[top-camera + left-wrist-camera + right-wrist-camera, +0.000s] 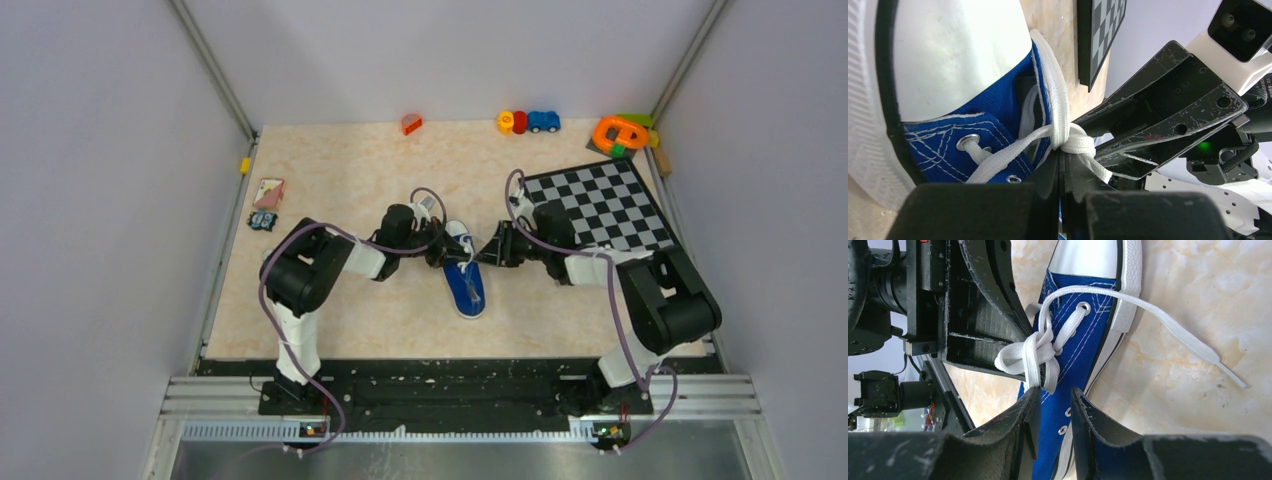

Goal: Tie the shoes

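Note:
The blue canvas sneaker [466,285] lies mid-table between both grippers, and its white toe cap [948,55] fills the left wrist view. My left gripper [447,252] is shut [1064,155] with the white lace knot [1079,142] pinched at its fingertips. My right gripper [487,252] faces it from the other side, with its jaws a little apart [1055,392] over the shoe's blue side [1093,340]. The knot [1040,352] hangs just off its left fingertip. One loose lace end [1188,337] trails across the table.
A checkerboard mat [600,205] lies at the right, under the right arm. Small toys stand along the back edge: an orange piece [411,124], a toy car [528,122] and an orange ring toy [620,132]. Cards [268,192] lie at the left.

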Action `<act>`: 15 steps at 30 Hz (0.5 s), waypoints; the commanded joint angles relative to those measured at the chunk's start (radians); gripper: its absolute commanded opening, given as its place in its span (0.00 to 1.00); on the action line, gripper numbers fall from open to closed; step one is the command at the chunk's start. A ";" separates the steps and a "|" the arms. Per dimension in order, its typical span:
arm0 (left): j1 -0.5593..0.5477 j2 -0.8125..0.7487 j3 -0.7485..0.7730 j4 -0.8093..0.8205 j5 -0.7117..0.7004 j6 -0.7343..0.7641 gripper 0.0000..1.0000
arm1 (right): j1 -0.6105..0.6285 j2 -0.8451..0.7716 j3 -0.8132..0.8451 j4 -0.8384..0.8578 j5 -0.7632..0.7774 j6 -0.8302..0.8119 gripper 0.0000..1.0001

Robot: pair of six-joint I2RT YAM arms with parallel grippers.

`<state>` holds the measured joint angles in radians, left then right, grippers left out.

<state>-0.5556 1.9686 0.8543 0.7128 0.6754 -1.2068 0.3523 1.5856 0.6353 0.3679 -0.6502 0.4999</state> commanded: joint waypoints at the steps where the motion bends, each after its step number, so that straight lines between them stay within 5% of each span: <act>1: 0.005 0.012 0.007 0.045 0.017 -0.002 0.00 | 0.007 0.017 0.035 0.070 -0.023 0.001 0.30; 15: 0.003 0.030 0.024 0.061 0.062 -0.022 0.00 | 0.019 0.041 0.054 0.121 -0.055 0.009 0.26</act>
<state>-0.5491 1.9759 0.8547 0.7277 0.6964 -1.2190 0.3618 1.6131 0.6434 0.4145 -0.6796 0.5167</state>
